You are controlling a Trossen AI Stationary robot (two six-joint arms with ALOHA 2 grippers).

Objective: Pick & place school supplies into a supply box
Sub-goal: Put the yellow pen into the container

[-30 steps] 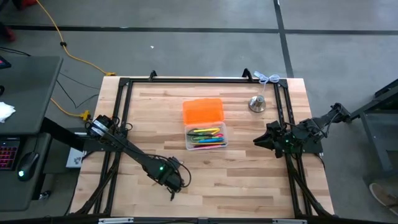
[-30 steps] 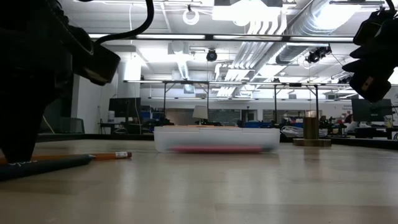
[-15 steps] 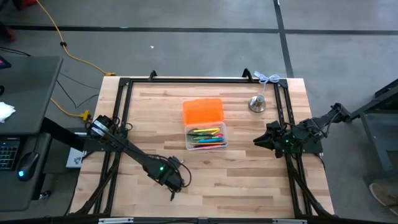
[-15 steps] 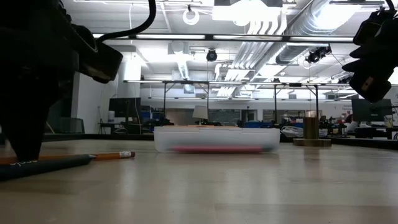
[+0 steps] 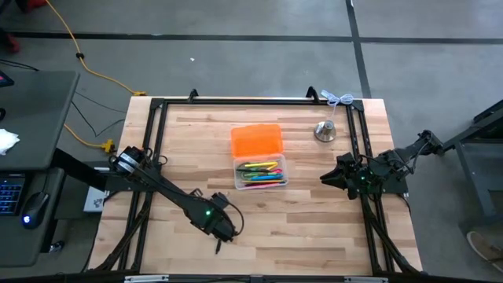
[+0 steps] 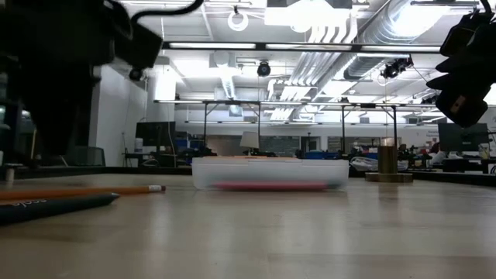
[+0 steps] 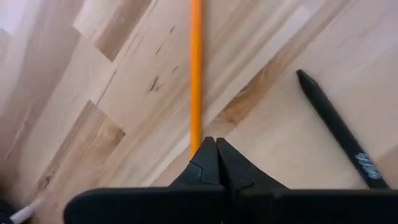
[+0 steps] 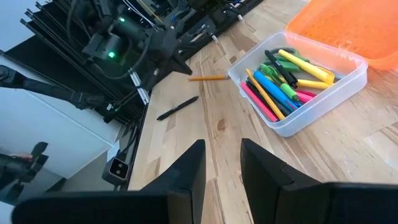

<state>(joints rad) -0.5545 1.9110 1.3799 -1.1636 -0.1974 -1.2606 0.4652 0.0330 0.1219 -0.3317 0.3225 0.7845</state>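
Picking up the orange pencil looks like the step in hand: the left gripper sits at the near-left part of the wooden table, its two dark fingers pressed together above the pencil, holding nothing. From the right wrist view the pencil reaches out from below the left gripper toward the supply box, flat on the table. A black pen lies loose on the wood just beside the pencil, not touched by anything. The supply box stands near the table's middle, its orange lid swung open behind it, already holding pink, yellow, green and blue pens and markers. A silver bell stands farther back to the right. The right gripper waits at the right side of the table, fingers apart and holding nothing. Judging from this, the next move calls for opening the left gripper, lowering it to grasp the pencil, carrying the pencil over the open box, lining it up with the long side and letting go; the black pen would remain to be collected.
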